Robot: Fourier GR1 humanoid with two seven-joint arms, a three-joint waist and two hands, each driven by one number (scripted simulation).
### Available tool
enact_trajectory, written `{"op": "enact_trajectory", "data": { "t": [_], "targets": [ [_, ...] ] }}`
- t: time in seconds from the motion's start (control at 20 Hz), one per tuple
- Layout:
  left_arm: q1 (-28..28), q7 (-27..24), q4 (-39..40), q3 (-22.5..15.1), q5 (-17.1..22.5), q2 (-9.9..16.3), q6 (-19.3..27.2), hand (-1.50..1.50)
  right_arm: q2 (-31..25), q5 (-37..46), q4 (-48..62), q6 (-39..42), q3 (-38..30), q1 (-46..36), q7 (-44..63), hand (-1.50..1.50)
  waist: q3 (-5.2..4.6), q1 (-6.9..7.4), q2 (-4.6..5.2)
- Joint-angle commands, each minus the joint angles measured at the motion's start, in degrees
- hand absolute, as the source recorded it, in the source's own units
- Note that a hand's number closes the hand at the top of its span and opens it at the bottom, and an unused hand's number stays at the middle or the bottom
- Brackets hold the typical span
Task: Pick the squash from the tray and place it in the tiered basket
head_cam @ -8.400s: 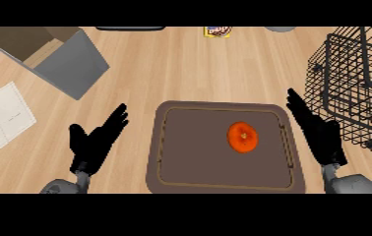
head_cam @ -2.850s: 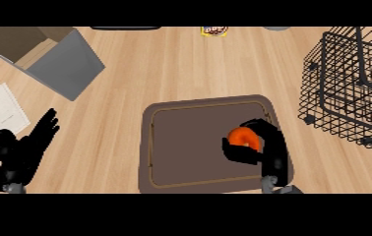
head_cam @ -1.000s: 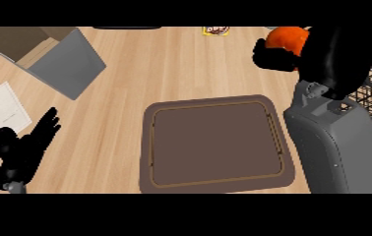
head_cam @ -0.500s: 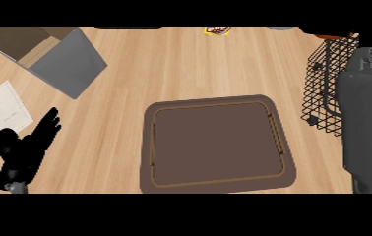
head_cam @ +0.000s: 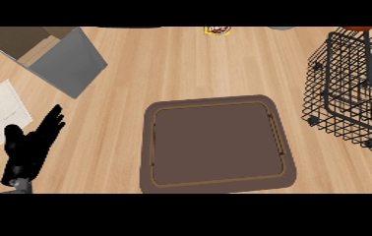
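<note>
The brown tray (head_cam: 152, 132) lies on the wooden counter with nothing in it. At the right edge stands the black wire tiered basket (head_cam: 341, 90). A sliver of the orange squash (head_cam: 356, 28) shows at the very top of the basket, mostly cut off by the view's upper edge. My left hand (head_cam: 25, 149) rests open at the lower left, fingers up, well apart from the tray. My right hand is out of sight.
A grey open box (head_cam: 54, 53) sits at the upper left. A white sheet of paper (head_cam: 11, 104) lies at the left edge. A small yellow-labelled item (head_cam: 216, 30) sits at the far edge, centre.
The right arm, which carried the squash up to the basket a second ago, has left the view. The squash now sits at the basket's top. The left hand has stayed put.
</note>
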Motion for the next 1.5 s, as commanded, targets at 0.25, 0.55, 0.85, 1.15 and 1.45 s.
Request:
{"op": "enact_trajectory", "data": {
  "t": [0.25,0.55,0.85,1.15,1.45],
  "targets": [
    [0.99,0.01,-1.3,0.35,0.46,0.08,-0.74,0.0,-14.59,12.51,11.98,8.64,8.53,-3.6,-9.08,1.5,0.1,0.87,-0.02],
    [0.32,0.07,-0.34,0.89,-0.22,0.32,-1.06,0.0,-18.64,11.9,19.08,10.58,7.31,-10.15,-17.49,1.5,0.11,0.27,-0.2],
    [0.31,0.81,0.43,1.93,0.87,1.09,-2.96,0.0,-19.63,15.11,23.97,13.14,9.31,-10.63,-19.9,1.5,0.1,0.13,-0.21],
    [0.63,-2.92,1.83,1.53,-0.45,0.27,-2.48,0.0,-18.31,14.22,34.88,18.33,6.17,-12.31,-14.93,1.5,0.1,1.1,0.18],
    [0.38,-0.09,-0.38,2.43,0.31,0.99,-2.65,0.0,-18.46,13.28,37.37,23.09,3.14,-12.18,-5.06,-1.5,0.12,0.28,-0.25]
  ]
}}
